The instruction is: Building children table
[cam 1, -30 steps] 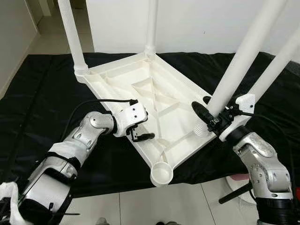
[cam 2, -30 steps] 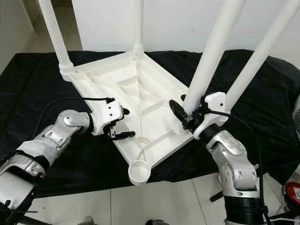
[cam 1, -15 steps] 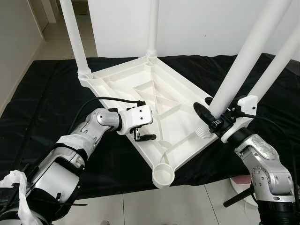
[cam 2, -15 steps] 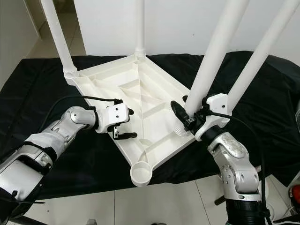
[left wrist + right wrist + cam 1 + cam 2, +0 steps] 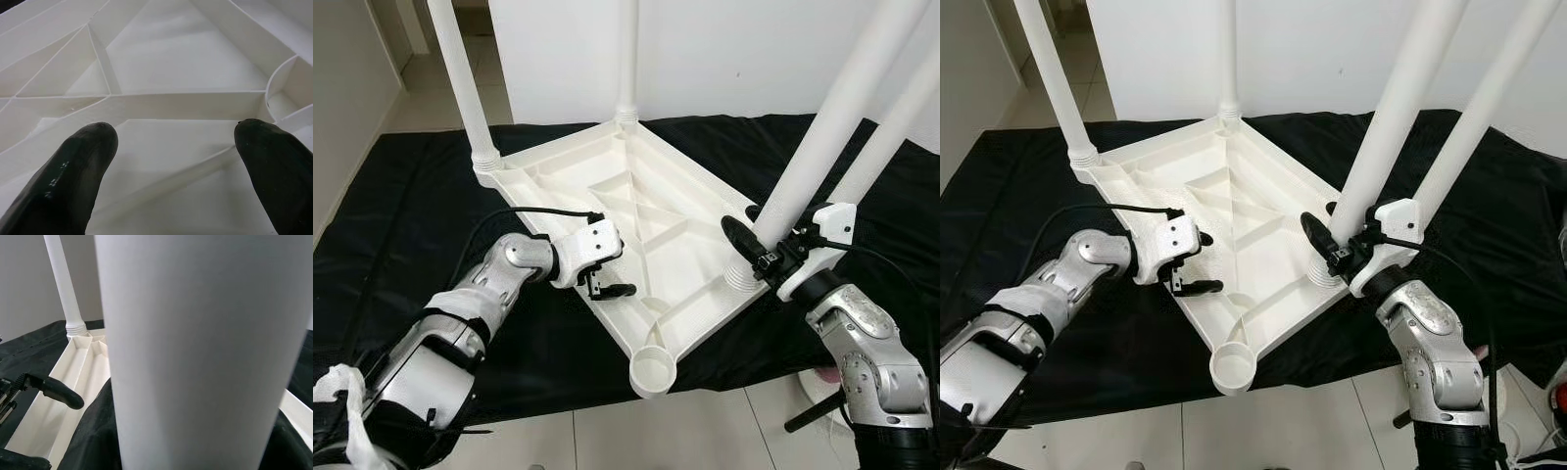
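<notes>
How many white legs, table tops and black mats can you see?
White legs: 4
Table top: 1
Black mat: 1
Total: 6

Looks like a room in somebody's home: pale floor tiles (image 5: 607, 431) are showing along the bottom of the frame, a plain white wall (image 5: 724, 49) is filling the top, and a black mat (image 5: 401, 225) is lying mid-frame.

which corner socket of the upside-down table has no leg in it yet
The near corner socket, the open round cup at the table top's edge closest to the robot. The other three corners have white legs standing in them; the right gripper holds one.
</notes>
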